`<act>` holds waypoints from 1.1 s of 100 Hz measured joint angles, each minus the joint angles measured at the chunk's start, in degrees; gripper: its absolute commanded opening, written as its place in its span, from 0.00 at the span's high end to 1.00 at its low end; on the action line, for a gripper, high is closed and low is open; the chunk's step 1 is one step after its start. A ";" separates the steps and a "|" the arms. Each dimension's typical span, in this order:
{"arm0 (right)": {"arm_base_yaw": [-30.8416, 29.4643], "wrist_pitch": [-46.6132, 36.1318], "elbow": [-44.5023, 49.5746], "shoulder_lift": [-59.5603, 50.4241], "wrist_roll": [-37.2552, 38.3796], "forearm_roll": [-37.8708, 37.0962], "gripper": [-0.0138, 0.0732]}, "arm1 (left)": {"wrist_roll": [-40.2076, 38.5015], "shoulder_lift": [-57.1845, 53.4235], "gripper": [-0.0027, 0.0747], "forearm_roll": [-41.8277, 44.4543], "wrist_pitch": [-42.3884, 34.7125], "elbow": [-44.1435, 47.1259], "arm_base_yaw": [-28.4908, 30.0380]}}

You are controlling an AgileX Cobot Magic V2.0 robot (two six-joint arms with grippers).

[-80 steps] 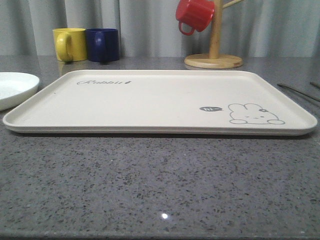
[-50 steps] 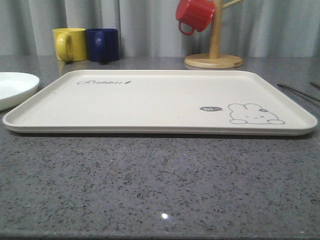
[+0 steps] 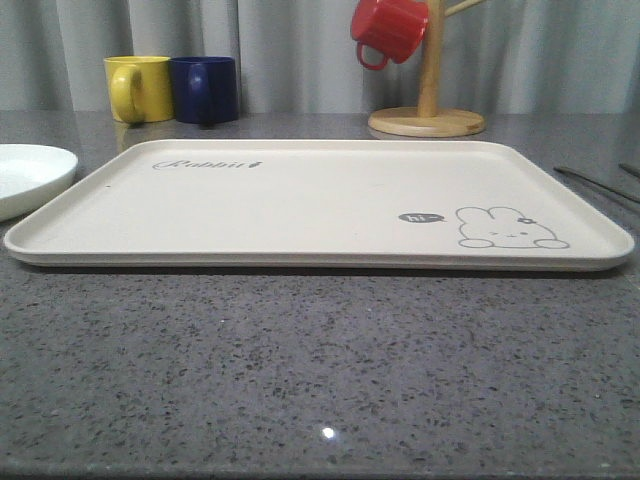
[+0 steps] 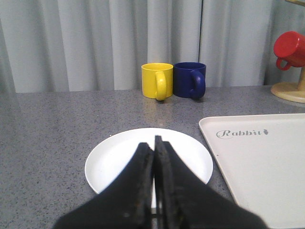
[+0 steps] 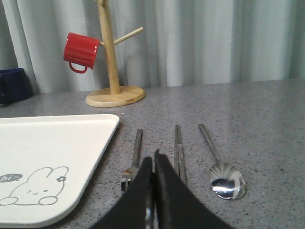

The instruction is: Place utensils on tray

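Note:
The cream tray [image 3: 300, 205] with its rabbit drawing lies bare in the middle of the table; its corners also show as tray [image 4: 267, 162] and tray [image 5: 52, 148]. Three silver utensils lie side by side on the stone to the tray's right: a fork [image 5: 134, 157], chopsticks [image 5: 178, 148] and a spoon [image 5: 224, 179]. Thin handles of the utensils [image 3: 590, 180] show at the front view's right edge. My right gripper [image 5: 153, 160] is shut and empty, above the gap between fork and chopsticks. My left gripper [image 4: 153, 143] is shut and empty over a round white plate [image 4: 119, 157].
A yellow mug [image 3: 140, 88] and a navy mug [image 3: 205, 88] stand at the back left. A wooden mug tree [image 3: 428, 110] holding a red mug [image 3: 388, 28] stands at the back right. The white plate [image 3: 25, 175] sits left of the tray. A grey curtain closes the back.

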 measured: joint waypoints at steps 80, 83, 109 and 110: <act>0.00 0.00 0.00 0.00 0.00 0.00 0.92 | 0.39 43.04 0.99 0.64 31.71 -36.25 0.00; 0.00 0.00 0.00 0.00 0.00 0.00 0.92 | 0.39 43.58 0.99 0.64 31.71 -36.25 0.00; 0.00 0.00 0.00 0.00 0.00 0.00 0.92 | 0.48 45.17 0.56 0.73 31.79 -36.25 0.00; 0.00 0.00 0.00 0.00 0.00 0.00 0.92 | 0.48 45.17 0.54 0.73 31.79 -36.25 0.00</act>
